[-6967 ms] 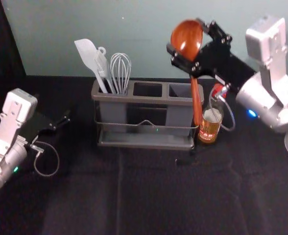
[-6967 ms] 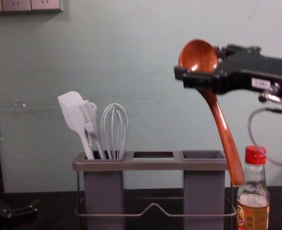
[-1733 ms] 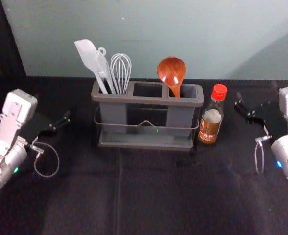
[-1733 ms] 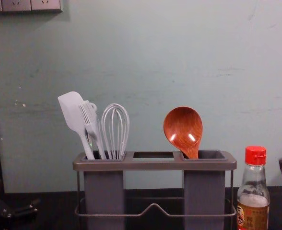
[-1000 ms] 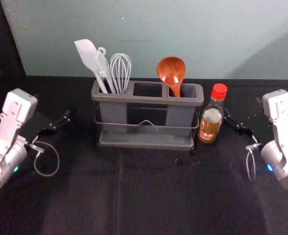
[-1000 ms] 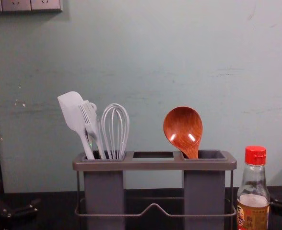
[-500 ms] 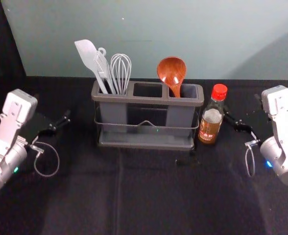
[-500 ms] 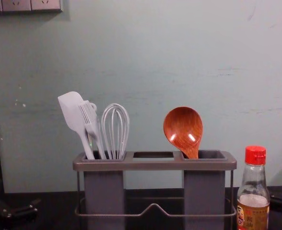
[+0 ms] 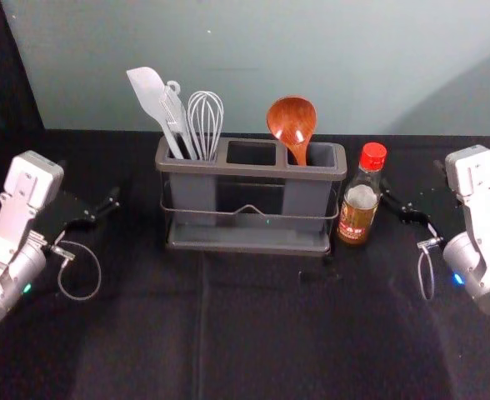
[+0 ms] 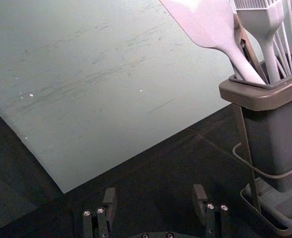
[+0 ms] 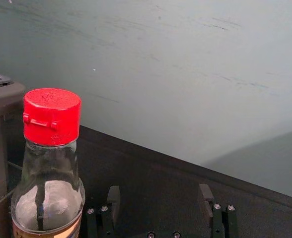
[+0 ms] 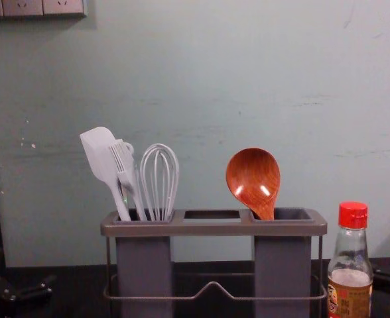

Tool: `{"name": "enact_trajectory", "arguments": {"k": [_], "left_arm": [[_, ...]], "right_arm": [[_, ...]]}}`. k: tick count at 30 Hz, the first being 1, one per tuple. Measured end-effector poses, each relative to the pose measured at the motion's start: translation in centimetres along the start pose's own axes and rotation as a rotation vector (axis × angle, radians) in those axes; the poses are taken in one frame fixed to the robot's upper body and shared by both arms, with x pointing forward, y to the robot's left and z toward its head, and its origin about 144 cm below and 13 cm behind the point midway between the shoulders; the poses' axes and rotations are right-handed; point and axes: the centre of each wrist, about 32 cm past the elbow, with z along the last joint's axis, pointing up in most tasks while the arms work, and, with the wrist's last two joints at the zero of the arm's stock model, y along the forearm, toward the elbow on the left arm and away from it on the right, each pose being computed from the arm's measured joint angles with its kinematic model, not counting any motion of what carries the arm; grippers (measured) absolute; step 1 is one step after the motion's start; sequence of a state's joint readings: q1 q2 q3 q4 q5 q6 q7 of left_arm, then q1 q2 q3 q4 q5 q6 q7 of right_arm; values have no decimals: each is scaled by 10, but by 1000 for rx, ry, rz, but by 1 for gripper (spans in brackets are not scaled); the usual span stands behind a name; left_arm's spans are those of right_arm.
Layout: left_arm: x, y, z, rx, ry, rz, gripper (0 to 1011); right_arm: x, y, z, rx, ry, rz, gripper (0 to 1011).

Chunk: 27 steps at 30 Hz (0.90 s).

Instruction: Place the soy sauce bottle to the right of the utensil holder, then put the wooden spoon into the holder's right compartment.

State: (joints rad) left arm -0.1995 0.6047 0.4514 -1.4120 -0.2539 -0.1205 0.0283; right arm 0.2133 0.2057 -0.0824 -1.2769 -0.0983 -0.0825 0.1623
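Both the left pincer [image 9: 89, 180], well off the left end of the utensil holder [image 9: 249, 170], and the right pincer [image 9: 412, 177], just right of the soy sauce bottle [image 9: 357, 218], are spread. The bottle stands upright on the counter [image 9: 262, 333], beside the holder's right end. The wooden spoon [image 9: 292, 122] leans in the right compartment, bowl up. A spatula [image 9: 147, 90], brush [image 12: 121, 156] and whisk [image 9: 205, 117] share the left.
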Motion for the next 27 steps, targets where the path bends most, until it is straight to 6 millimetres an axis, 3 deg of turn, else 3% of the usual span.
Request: {"name": "enact_trajectory", "arguments": {"k": [27], "left_arm": [[0,0,0,0,0,0,1005]], "right_arm": [[0,0,0,0,-1,-1,1004]]}}
